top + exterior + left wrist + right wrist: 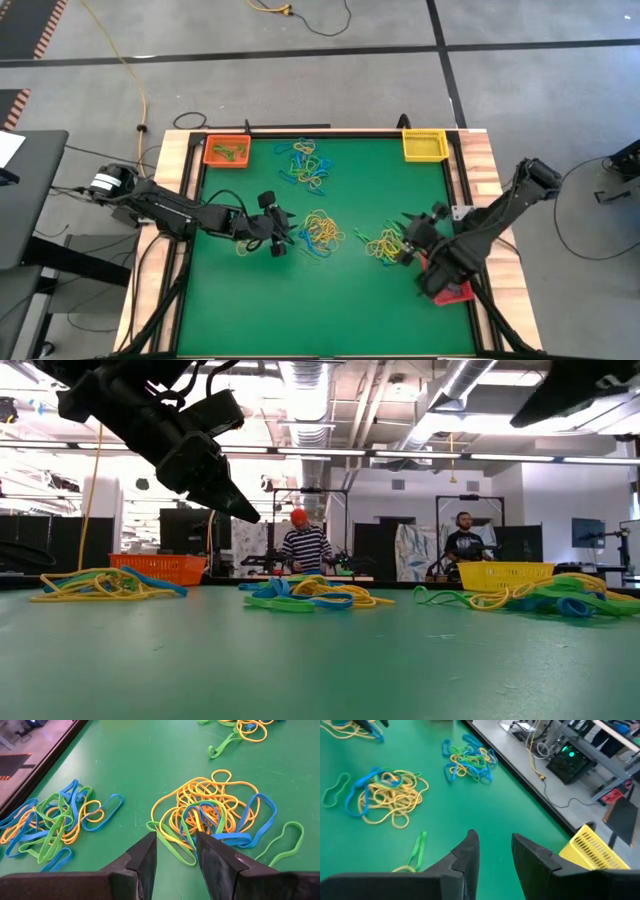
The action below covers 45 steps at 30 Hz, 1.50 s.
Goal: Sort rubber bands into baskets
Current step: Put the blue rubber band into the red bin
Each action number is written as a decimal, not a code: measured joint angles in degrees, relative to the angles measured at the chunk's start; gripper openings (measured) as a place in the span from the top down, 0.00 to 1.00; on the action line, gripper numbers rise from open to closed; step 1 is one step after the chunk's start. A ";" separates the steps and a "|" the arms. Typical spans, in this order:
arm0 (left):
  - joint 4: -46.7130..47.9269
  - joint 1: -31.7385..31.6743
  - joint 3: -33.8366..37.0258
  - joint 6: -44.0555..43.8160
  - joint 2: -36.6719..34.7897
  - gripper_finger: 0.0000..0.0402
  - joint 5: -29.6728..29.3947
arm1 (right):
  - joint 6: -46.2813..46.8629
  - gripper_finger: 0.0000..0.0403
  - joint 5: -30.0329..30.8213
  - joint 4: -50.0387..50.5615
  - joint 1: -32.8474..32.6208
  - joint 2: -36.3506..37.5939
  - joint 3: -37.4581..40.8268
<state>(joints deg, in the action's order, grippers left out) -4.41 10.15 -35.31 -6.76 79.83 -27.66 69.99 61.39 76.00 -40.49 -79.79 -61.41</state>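
Barely started: most thin yellow, blue and green elastic rubber bands (pixel 323 232) lie in heaps mid-mat, a few green ones in the small orange plastic basket (pixel 226 151), yellow basket (pixel 424 145) looks bare, left gripper (pixel 176 851) and right gripper (pixel 495 851) both parted, holding nothing.

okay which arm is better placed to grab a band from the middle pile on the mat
Left, probably. The left gripper hangs beside the middle pile with its fingers apart and empty, the bands just ahead of them. The right gripper sits by another pile nearer its own side.
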 joint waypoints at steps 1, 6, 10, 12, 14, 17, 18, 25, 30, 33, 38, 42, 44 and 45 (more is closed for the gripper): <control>0.04 0.00 0.00 -0.01 0.00 0.68 0.00 | -2.80 0.63 0.00 -1.82 1.23 0.00 0.00; 0.18 0.00 0.00 -0.42 0.00 0.68 0.48 | -18.75 0.63 -2.70 -12.84 6.38 0.00 -0.02; 0.87 0.00 0.00 -0.52 -0.01 0.68 0.78 | -27.47 0.63 -5.74 -18.21 9.46 -0.01 -0.02; 1.19 0.00 0.00 -0.54 0.00 0.68 0.79 | -29.59 0.63 -5.84 -19.72 10.88 -0.02 -0.02; 1.17 0.00 0.00 -0.55 -0.02 0.68 0.79 | -31.81 0.63 -5.91 -20.87 12.53 -0.09 -0.02; 1.17 0.00 0.00 -0.42 0.00 0.68 0.79 | -34.76 0.63 -7.76 -22.48 15.09 -0.09 -0.01; 1.17 0.00 0.00 -0.35 -0.02 0.68 0.79 | -35.84 0.63 -8.92 -23.40 15.92 -0.09 0.19; 1.45 0.00 0.00 0.18 0.00 0.68 0.66 | -46.72 0.63 -18.14 -37.07 21.79 -0.13 4.58; 1.45 0.00 0.00 0.47 0.00 0.68 0.54 | -53.27 0.64 -23.28 -50.30 26.97 -0.15 7.64; 1.45 0.00 0.00 0.22 -0.02 0.68 0.51 | -56.41 0.65 -28.45 -58.21 30.63 -0.17 9.60; 1.47 0.00 0.00 0.12 0.00 0.68 0.48 | -59.45 0.66 -34.41 -67.42 36.49 -3.17 10.37; 1.45 -0.01 0.00 0.02 -0.01 0.68 0.49 | -61.64 0.67 -42.90 -77.54 40.80 -8.93 10.32; 1.54 0.00 0.00 0.00 -0.01 0.68 0.62 | -62.66 0.67 -46.28 -82.11 42.70 -12.53 9.87; 1.57 0.00 0.00 -0.02 0.00 0.68 0.64 | -62.90 0.67 -46.53 -82.54 43.50 -14.27 9.38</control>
<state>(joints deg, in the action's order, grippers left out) -2.84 10.15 -35.31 -6.78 79.83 -27.03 7.09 14.85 -6.53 3.01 -94.06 -52.02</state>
